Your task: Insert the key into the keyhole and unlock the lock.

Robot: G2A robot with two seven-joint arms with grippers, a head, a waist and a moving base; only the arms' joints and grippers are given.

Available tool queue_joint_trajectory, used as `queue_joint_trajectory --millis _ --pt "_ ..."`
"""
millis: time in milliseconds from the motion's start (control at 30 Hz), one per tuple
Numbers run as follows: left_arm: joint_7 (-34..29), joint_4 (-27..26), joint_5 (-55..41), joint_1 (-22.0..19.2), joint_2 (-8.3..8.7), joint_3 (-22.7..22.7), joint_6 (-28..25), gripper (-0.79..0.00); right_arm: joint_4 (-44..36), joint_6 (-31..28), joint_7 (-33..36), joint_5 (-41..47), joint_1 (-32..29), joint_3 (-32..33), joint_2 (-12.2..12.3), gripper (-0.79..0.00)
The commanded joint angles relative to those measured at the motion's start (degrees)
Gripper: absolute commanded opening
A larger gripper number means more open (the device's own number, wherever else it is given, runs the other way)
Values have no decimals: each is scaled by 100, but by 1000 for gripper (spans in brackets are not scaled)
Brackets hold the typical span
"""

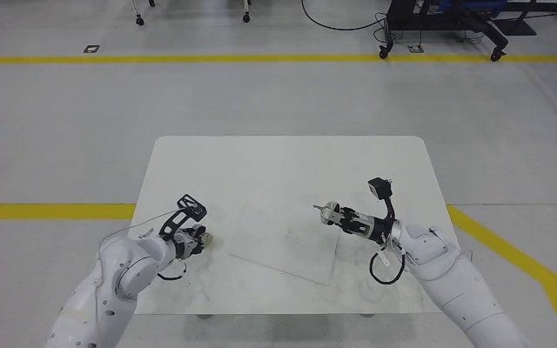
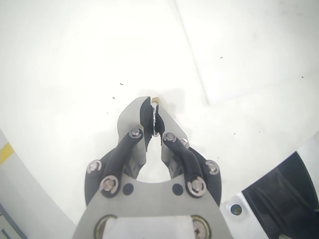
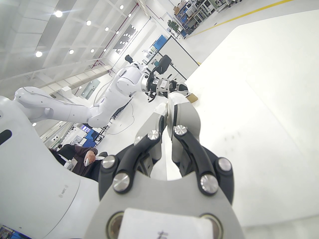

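Alignment looks the step in hand: left pincer clamps the lock at the worktop's 9 o'clock, right pincer pinches the key near centre, so the key next needs lining up with the keyhole toward 9 o'clock.

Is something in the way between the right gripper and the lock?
No, nothing visible. Only bare table lies between the right gripper and the lock, which the left gripper holds at the table's near left.
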Motion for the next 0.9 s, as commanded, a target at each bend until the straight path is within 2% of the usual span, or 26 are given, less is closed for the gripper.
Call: queue_joint_trajectory --millis 0,133,367,467,633,867 --pt "64 -15 -215 32 16 -101 -137 -785 0 0 0 0 0 0 0 -785" --pt "300 84 -896 40 39 -407 -273 -785 0 0 0 0 0 0 0 -785" --pt "611 489 -2845 -94 76 -955 -835 -785 0 0 0 0 0 0 0 -785" --pt "447 702 -3380 -309 78 -873 -1127 -785 0 0 0 0 0 0 0 -785" --pt "242 959 -4164 -717 52 -595 -1313 -785 0 0 0 0 0 0 0 -785" --pt "242 959 -4164 -717 52 -595 -1313 -785 0 0 0 0 0 0 0 -785"
